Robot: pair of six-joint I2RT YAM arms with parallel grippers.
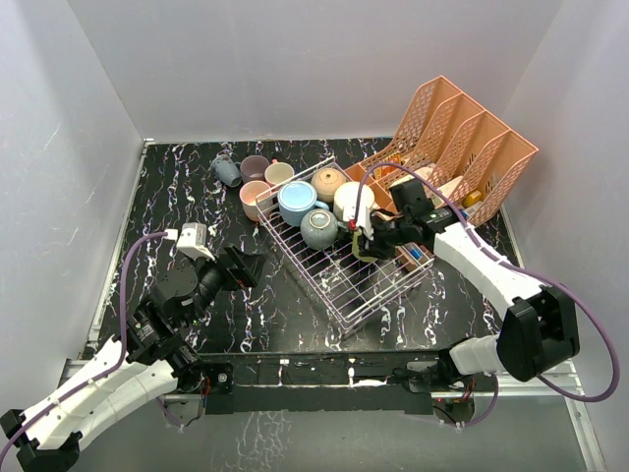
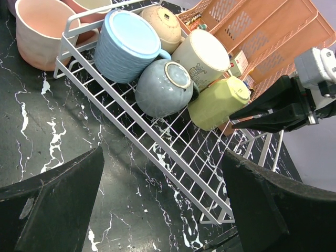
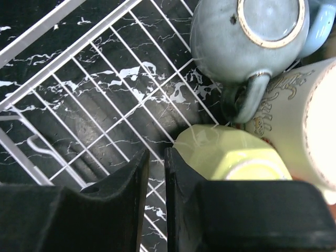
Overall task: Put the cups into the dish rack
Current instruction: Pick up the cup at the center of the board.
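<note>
The yellow cup (image 3: 226, 149) is laid on its side in the dish rack (image 1: 344, 280), just beside the right gripper (image 3: 156, 155), whose jaws are nearly closed and empty. The left gripper (image 2: 163, 157) is held wide open.

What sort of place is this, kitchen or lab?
Probably a lab test cell, not a kitchen: bare white walls enclose a black marbled table; dish rack sits beside a file organiser.

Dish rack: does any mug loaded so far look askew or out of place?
Yes, one. The pale yellow faceted ceramic mug seems to lie tipped on its side in the white wire dish rack, close against the cream printed mug. The grey-blue glazed mug beside it rests base up.
</note>
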